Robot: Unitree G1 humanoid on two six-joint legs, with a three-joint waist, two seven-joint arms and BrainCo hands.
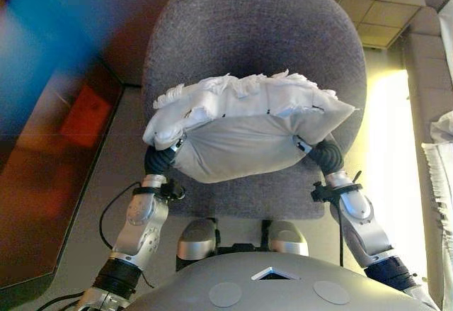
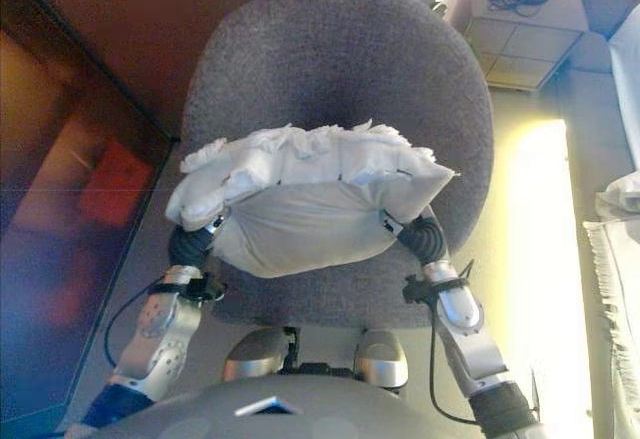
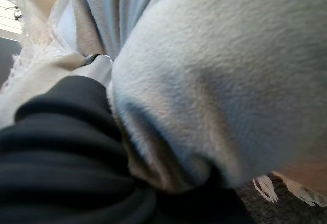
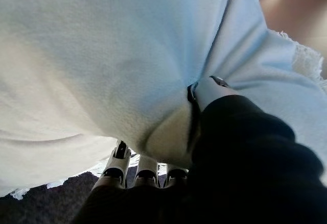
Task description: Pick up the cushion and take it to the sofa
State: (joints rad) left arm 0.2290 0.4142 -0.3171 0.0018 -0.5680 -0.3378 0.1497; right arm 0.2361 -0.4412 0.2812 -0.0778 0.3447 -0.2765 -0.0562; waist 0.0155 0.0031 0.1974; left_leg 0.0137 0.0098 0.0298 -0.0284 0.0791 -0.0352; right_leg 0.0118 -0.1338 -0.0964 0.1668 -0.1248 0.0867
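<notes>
The cushion (image 1: 241, 134) is pale grey with a white fringed edge. I hold it between both hands over the front of a round grey upholstered seat (image 1: 255, 35). My left hand (image 1: 161, 157) grips its left end and my right hand (image 1: 322, 151) grips its right end. In the right wrist view the fingers (image 4: 137, 167) go under the cushion (image 4: 102, 55) and the thumb (image 4: 209, 89) presses into it. In the left wrist view the thumb (image 3: 97, 65) digs into the cushion (image 3: 230, 81); the other fingers are hidden. Whether the cushion still touches the seat I cannot tell.
A dark wooden piece of furniture (image 1: 42, 155) stands close on the left. A pale low cabinet (image 1: 382, 6) stands at the far right. A beige sofa (image 1: 432, 105) with a white fringed cloth (image 1: 440, 162) runs along the right edge, past a strip of pale floor (image 1: 389, 155).
</notes>
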